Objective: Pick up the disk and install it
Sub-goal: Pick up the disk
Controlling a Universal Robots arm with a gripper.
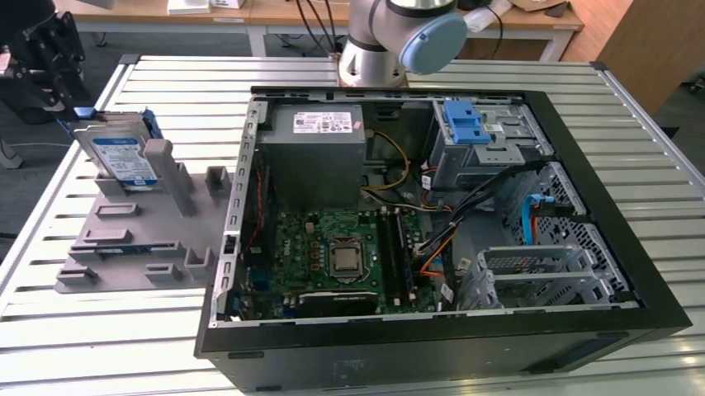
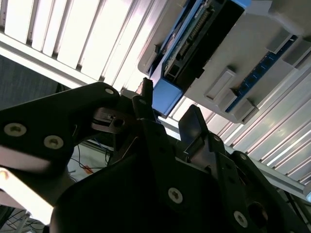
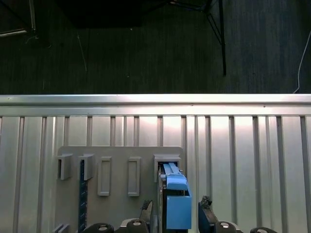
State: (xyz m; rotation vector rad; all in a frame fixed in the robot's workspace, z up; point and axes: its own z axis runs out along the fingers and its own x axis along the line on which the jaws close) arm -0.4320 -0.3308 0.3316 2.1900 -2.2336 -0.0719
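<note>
The disk (image 1: 121,157), silver with a blue-and-white label and a blue carrier frame, stands on edge in a slot of the grey holder (image 1: 132,239) at the exterior view's left. My gripper (image 1: 68,95) is at the disk's far upper end. In the first wrist view the disk's blue frame (image 3: 177,208) lies between my two black fingertips (image 3: 146,212), with a small gap on each side. My gripper (image 3: 176,213) is open around it. The second wrist view shows the fingers (image 2: 194,121) beside the blue corner (image 2: 167,94) of the disk.
The open computer case (image 1: 617,272) lies on the slatted metal table (image 1: 99,346), to the right of the holder in the exterior view. Inside are a grey power supply (image 1: 314,144), a blue latch (image 1: 468,124) and a metal drive cage (image 1: 540,276). The arm's base (image 1: 375,49) stands behind the case.
</note>
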